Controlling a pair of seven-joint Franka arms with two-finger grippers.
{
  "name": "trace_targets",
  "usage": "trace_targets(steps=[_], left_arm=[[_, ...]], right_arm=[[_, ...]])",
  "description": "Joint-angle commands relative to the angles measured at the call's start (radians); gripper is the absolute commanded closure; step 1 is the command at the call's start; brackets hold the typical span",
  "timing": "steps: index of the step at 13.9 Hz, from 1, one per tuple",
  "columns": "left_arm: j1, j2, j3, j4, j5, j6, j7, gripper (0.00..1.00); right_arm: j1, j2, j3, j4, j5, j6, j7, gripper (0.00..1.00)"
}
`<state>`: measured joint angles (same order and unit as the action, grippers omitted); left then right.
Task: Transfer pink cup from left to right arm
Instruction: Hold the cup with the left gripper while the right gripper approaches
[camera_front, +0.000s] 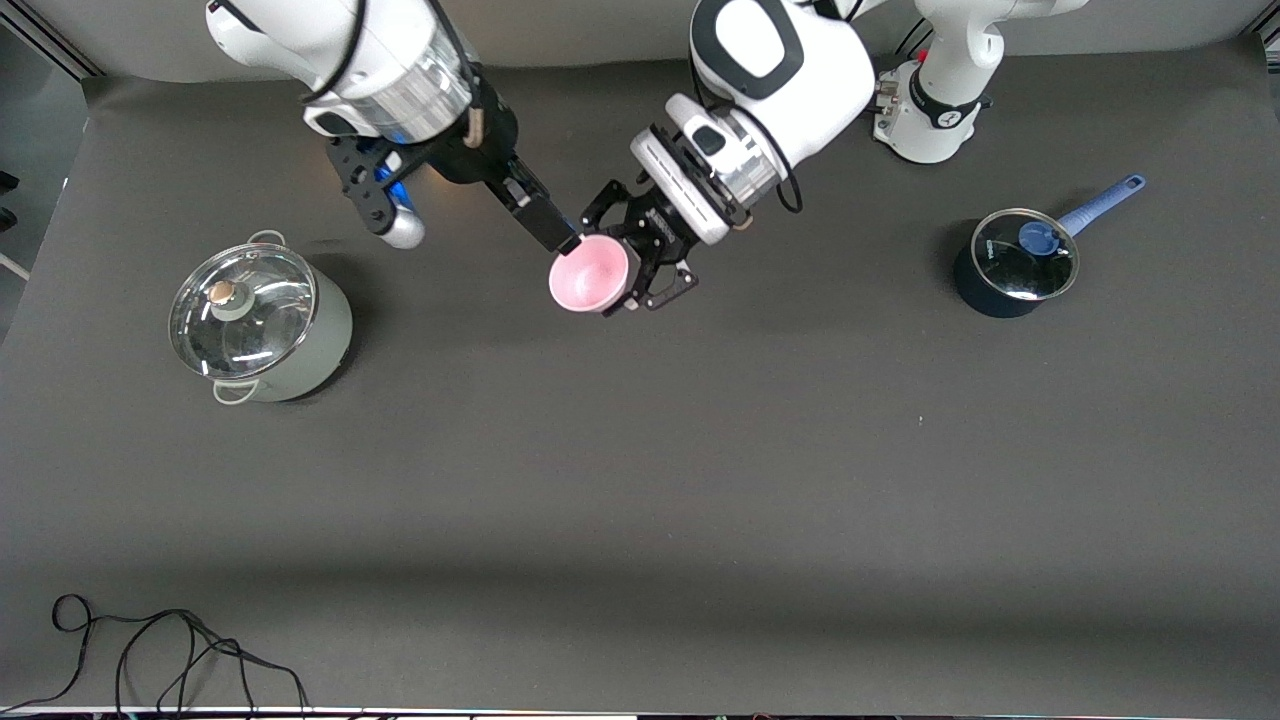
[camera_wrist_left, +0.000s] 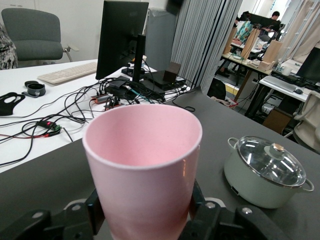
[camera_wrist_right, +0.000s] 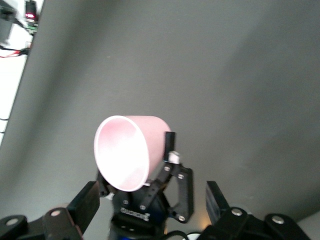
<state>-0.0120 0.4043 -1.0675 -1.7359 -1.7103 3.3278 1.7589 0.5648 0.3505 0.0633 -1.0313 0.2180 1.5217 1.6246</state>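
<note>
Front view: the left gripper (camera_front: 640, 262), an openwork black claw, is clamped on the base of the pink cup (camera_front: 589, 274) and holds it tilted in the air above the grey table (camera_front: 700, 480), mouth turned toward the right arm's end. The right gripper (camera_front: 562, 236) is still above the cup and short of it, its flat black fingers spread and not gripping. Count: one pink cup, two arms, one pale-green lidded pot (camera_front: 260, 323) well off toward the right arm's end, one dark-blue lidded saucepan (camera_front: 1015, 262) well off toward the left arm's end, and one loose black cable (camera_front: 170, 650) at the table's near edge.

Left wrist view: the pink cup (camera_wrist_left: 142, 167) fills the middle, pinched low down between the claw's fingers (camera_wrist_left: 202, 215). The pale-green pot (camera_wrist_left: 265, 172) stands on the table past it. Only a dark, blurred tip of the right gripper shows here, at the top edge.

Right wrist view: the pink cup (camera_wrist_right: 131, 151) lies just ahead of the right gripper (camera_wrist_right: 155, 200), mouth toward the camera; its fingers (camera_wrist_right: 217, 200) stand apart with a wide gap, the cup not yet between them. The claw of the left gripper (camera_wrist_right: 162, 192) shows under the cup.

Risks, as I judge them: the cup looks off-centre to the spread fingers, so one could close on the rim alone and tip it. The tapered plastic wall could slide out of a shallow pinch. If the claw lets go early, the cup falls to the table.
</note>
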Motion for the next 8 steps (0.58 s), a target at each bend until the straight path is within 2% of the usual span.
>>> trace_targets(steps=[1,8], left_arm=[[-0.060,0.011,0.040,0.035,0.011,0.019,-0.006,0.80],[-0.060,0.010,0.040,0.036,0.009,0.019,-0.007,0.80]], right_arm=[[0.006,0.027,-0.011,0.042,-0.016,-0.049,0.020,0.06],[0.006,0.114,-0.013,0.042,-0.043,-0.038,0.018,0.06]])
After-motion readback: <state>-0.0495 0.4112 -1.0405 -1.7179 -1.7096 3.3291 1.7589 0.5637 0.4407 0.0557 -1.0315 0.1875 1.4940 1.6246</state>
